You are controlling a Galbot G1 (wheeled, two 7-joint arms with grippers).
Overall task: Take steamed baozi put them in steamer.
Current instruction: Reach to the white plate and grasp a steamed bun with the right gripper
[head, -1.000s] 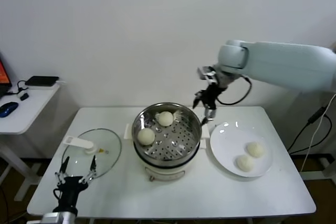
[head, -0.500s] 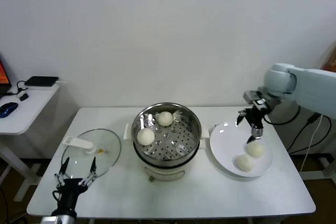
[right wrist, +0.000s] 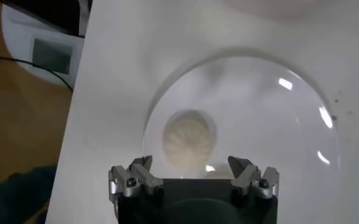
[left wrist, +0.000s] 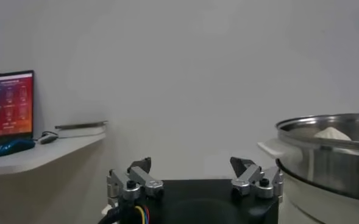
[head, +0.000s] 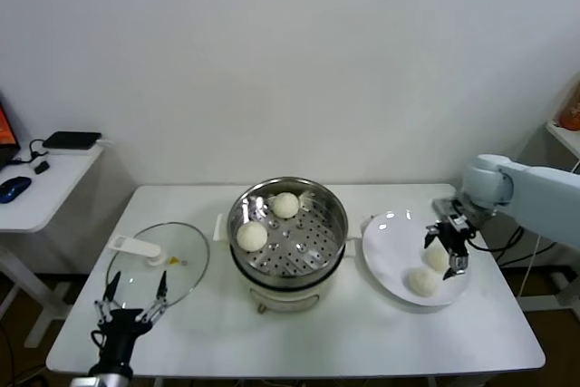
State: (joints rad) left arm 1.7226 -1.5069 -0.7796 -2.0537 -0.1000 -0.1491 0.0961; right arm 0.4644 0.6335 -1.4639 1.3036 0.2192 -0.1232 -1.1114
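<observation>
The steamer (head: 288,235) stands mid-table on its white pot base with two steamed baozi inside, one at the back (head: 285,205) and one at the left (head: 252,236). Two more baozi lie on the white plate (head: 388,240): a near one (head: 422,281) and a far one (head: 438,258). My right gripper (head: 445,254) hangs open just over the far one, fingers either side, gripping nothing. In the right wrist view that gripper (right wrist: 191,162) is open above a pleated baozi (right wrist: 188,139) on the plate (right wrist: 270,115). My left gripper (head: 132,307) (left wrist: 191,163) is parked open at the front left.
A round glass lid with a white handle (head: 163,265) lies left of the steamer, just beyond the left gripper. The steamer rim (left wrist: 331,131) shows beside the left gripper. A side desk (head: 41,188) with a mouse stands beyond the table's left edge.
My right arm swung from behind the steamer's right rim over to the plate and came down over the far baozi there. Its fingers stayed open. The left arm has not moved.
</observation>
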